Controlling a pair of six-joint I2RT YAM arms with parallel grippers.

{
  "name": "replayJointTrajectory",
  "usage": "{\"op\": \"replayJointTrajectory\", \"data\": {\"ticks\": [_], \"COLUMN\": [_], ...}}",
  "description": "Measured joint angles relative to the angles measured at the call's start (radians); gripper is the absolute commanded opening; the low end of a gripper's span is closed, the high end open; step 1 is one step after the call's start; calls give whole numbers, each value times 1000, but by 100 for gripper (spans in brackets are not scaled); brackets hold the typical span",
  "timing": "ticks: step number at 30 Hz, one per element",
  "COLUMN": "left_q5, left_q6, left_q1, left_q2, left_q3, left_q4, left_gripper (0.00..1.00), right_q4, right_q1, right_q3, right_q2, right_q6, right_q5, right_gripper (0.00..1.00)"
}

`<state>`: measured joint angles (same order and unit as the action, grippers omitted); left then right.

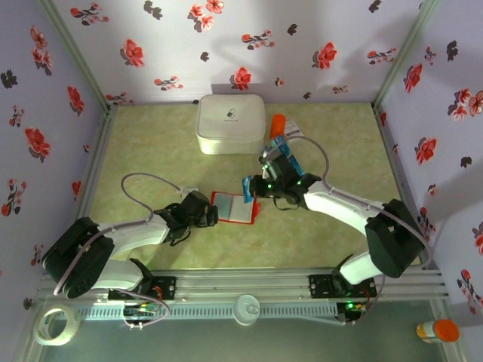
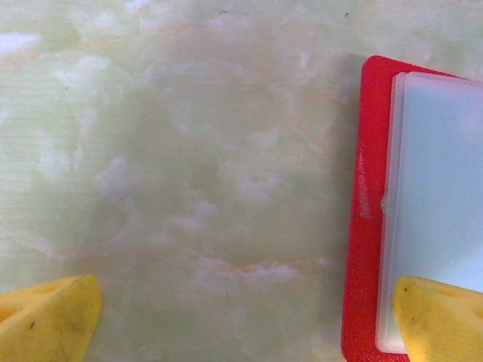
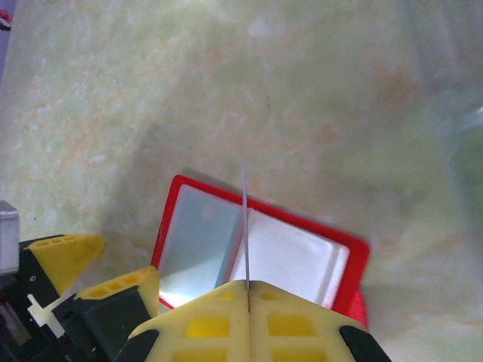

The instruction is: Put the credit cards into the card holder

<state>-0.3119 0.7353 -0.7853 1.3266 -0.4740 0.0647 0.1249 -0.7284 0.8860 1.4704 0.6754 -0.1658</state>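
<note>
Right pincer [image 3: 247, 290] clamps a credit card [image 3: 245, 226], edge-on, face blue, above card holder [image 3: 294, 260].

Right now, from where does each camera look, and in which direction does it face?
Top external: above and behind the robot, looking down on the table; left arm and right arm show.
Left wrist: low over the table, facing down; the open left gripper straddles the card holder edge.
Right wrist: above the open card holder, facing down; the right gripper is shut on a credit card, seen edge-on.
Shared: all three show the card holder.
</note>
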Motion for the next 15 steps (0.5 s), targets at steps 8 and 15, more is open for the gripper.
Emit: {"op": "replayJointTrajectory", "data": {"ticks": [8,15], "left_q5": [-3,-3], "left_q6": [2,16], "left_q1": [0,0], "left_q2": [1,1], "left_q3": [-4,-7], "left_q4": [15,20], "left_gripper": [100,100], "right_q4": [-313,-416], "right_q1": [-69,-81], "right_q3": [-86,-116], "right_q2": [92,143], "right_q6": [196,273], "right_q5": [-5,-8], "right_gripper": [0,0]}}
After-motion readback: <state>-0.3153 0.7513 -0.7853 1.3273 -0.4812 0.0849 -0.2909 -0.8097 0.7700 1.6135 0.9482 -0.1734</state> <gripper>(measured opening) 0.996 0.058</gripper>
